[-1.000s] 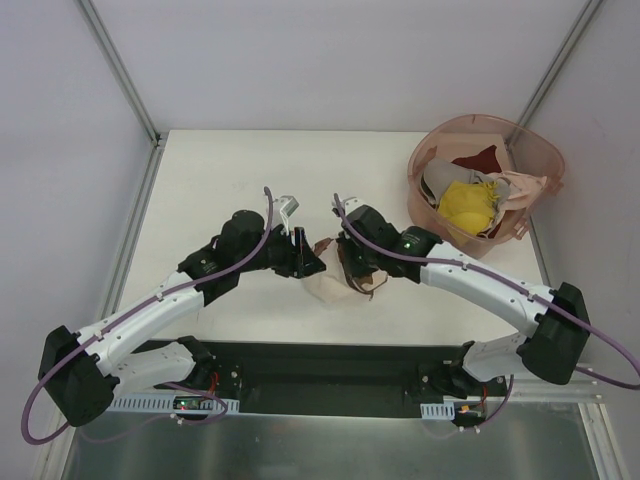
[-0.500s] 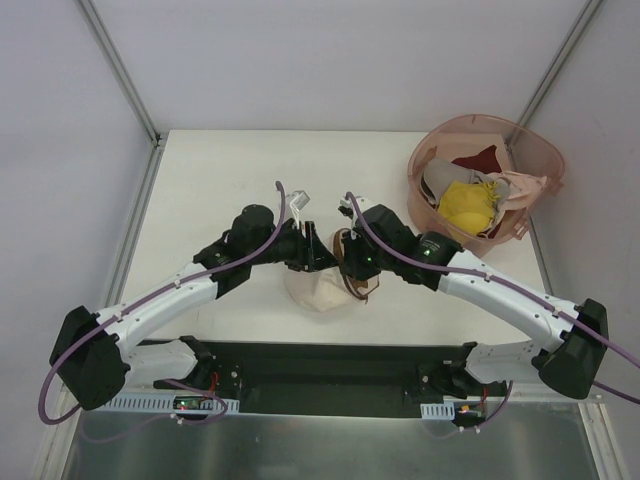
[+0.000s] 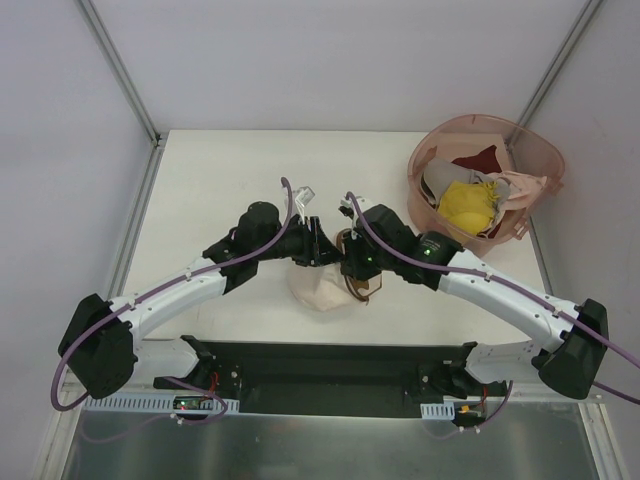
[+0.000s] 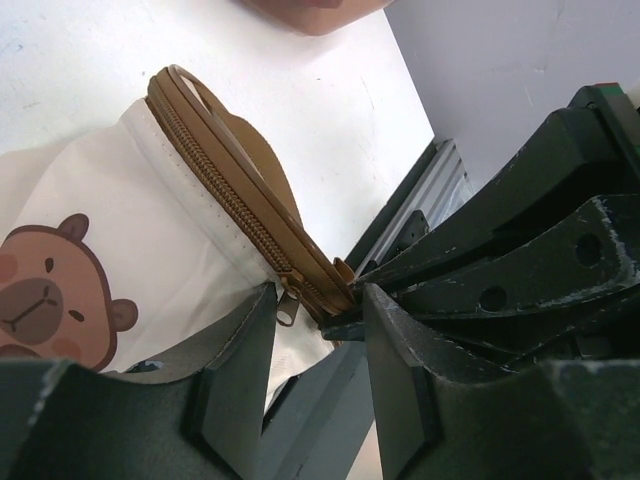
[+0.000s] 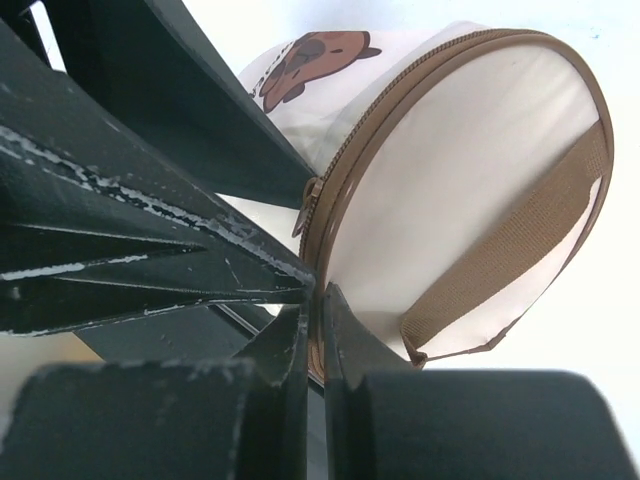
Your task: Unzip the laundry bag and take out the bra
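Grey wall panel (image 3: 60, 150) fills the left of the overhead view, and a slanted metal frame post (image 3: 120, 70) runs down to the table's back left corner. The table (image 3: 220, 170) is plain off-white and matte, with a black base plate (image 3: 320, 365) along the bottom edge. The left arm reaches in from lower left. The left gripper (image 3: 318, 240) is at frame centre with its fingers (image 4: 235, 385) spread, and the zipper pull and the end of the brown trim sit in the gap between them without being clamped. The laundry bag (image 3: 320, 290) is held up over the table at centre, just below both grippers. It is cream with a bear print (image 4: 40, 300), and the zipper teeth are closed along the stretch that shows. The right gripper (image 3: 348, 262) touches the bag from the right, its fingers (image 5: 285, 345) pressed nearly together and pinching the brown zipper trim. In the upper right, well apart from the bag, a pink basket (image 3: 553, 160) holds a yellow garment (image 3: 465, 205) and a dark red cloth (image 3: 480, 160). A second frame post (image 3: 560, 60) and grey wall stand behind the basket.
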You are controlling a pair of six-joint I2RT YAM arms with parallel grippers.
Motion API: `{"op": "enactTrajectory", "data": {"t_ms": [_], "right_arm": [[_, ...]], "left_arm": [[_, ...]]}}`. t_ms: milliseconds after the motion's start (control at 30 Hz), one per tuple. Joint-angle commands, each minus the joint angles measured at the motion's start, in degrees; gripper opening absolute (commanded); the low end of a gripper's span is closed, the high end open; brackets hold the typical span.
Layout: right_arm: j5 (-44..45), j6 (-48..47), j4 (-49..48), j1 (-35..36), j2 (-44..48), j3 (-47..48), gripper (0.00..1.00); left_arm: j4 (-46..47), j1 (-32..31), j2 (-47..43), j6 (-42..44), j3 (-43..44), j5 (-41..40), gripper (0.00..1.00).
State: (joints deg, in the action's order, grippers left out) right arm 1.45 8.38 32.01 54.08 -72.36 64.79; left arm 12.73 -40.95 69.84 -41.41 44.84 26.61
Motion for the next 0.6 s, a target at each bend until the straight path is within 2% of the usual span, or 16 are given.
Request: {"op": "enactTrajectory", "data": {"t_ms": [0, 100, 267, 567], "right_arm": [[-0.8, 0.2, -1.9, 0.1, 2.2, 0.8, 0.01], [-0.9, 0.1, -1.8, 0.1, 2.1, 0.5, 0.01], [-3.7, 0.1, -2.1, -0.5, 1.7, 0.8, 0.01], [-5.0, -0.1, -2.4, -0.5, 0.6, 1.6, 0.01]], "left_arm": [[2.5, -0.7, -0.6, 2.1, 1.8, 0.9, 0.39], [-0.5, -0.6, -2.1, 6.8, 1.8, 0.2, 0.39], [-0.3, -0.7, -5.4, 14.8, 0.2, 2.3, 0.38], [-2.6, -0.7, -5.4, 21.3, 0.2, 3.4, 0.34]]}}
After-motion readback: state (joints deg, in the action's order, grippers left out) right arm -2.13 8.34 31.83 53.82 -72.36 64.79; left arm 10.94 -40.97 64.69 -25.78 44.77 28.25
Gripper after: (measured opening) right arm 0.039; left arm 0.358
